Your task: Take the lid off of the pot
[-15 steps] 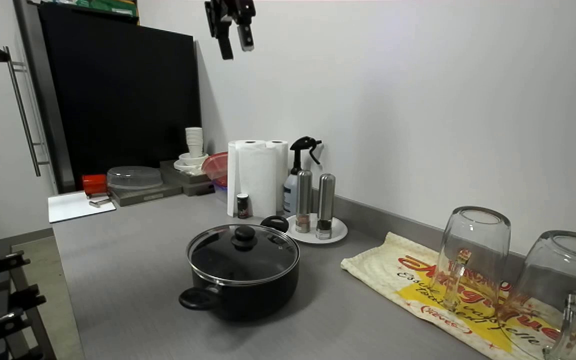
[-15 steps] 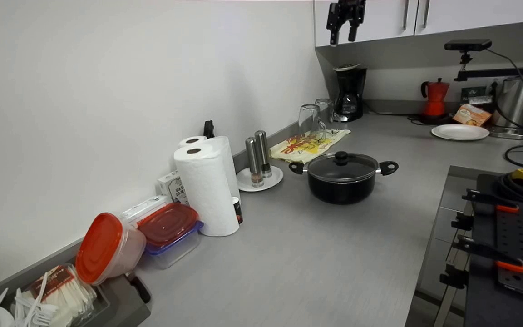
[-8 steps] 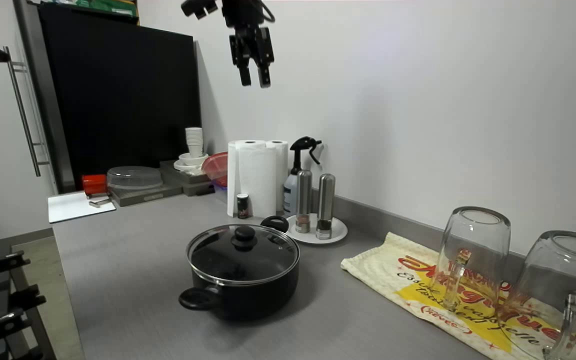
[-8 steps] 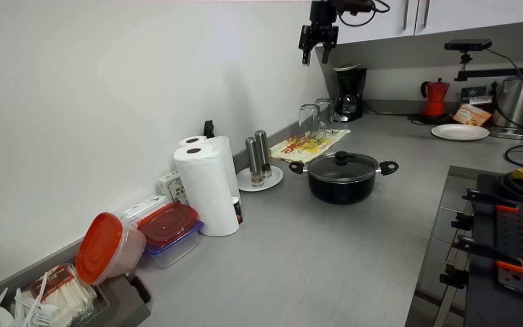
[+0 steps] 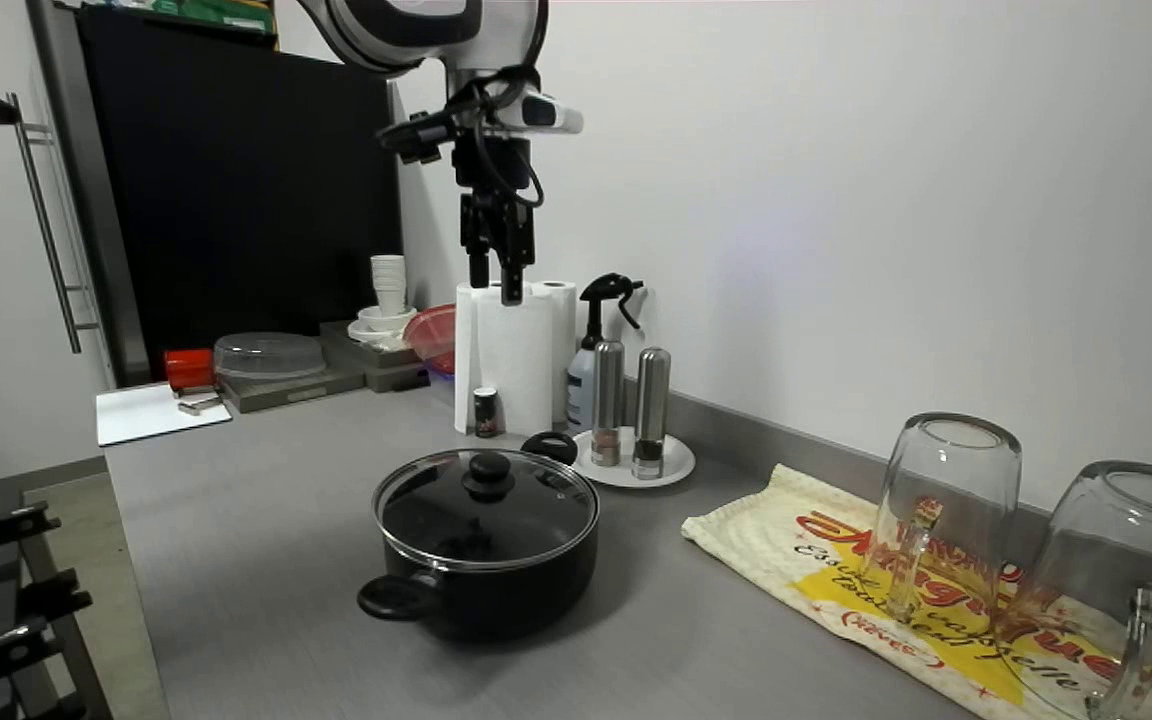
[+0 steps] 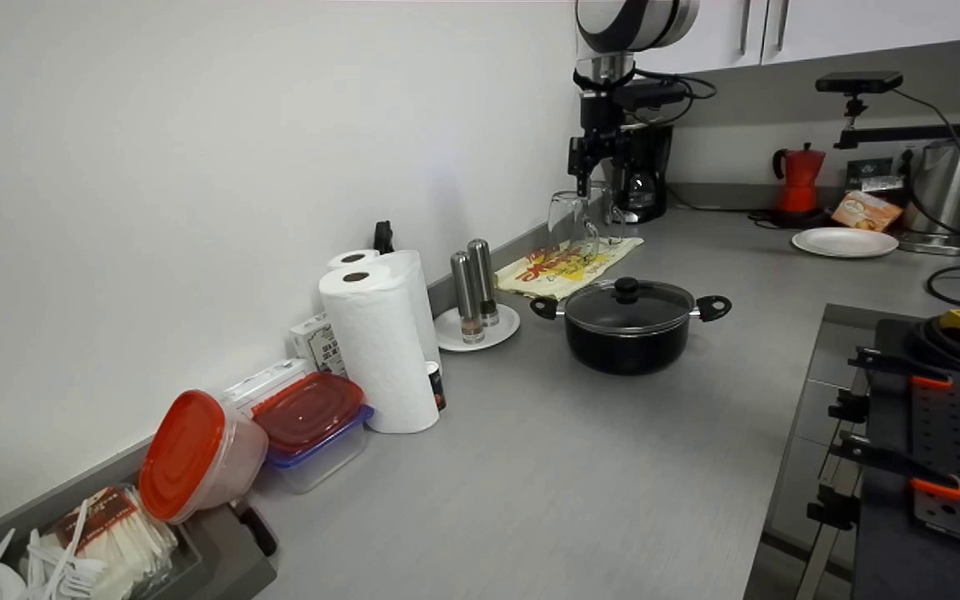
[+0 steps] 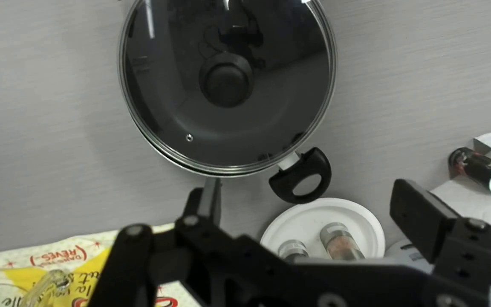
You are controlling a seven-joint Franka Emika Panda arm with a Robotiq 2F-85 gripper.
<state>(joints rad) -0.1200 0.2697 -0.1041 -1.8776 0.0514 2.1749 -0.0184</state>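
Hanging w/ gripper (image 5: 495, 293) pointing down, higher than the lid (image 5: 486, 515) & well apart from it in both ext. views. In wrist view, showing fingers (image 7: 420, 219) wide apart, w/ lid beyond the tips twd top, mostly left of the gap's mid. Seen w/ lid seated on the pot (image 6: 626, 350), black knob (image 7: 227, 83) at ctr. Also showing white plate (image 7: 309, 217) w/ 2 shakers (image 7: 340, 241) near pot handle (image 7: 287, 178).

A black pot (image 5: 528, 602) under a clear, silver-rimmed lid (image 5: 496, 525) stands on a gray countertop (image 5: 281, 560), the black gripper (image 5: 496, 291) higher than the pot; near the pot are a white plate (image 5: 677, 463), silver shakers (image 5: 653, 395), white paper towels (image 5: 516, 365) and a red-lettered, yellow-and-cream cloth (image 5: 816, 560).
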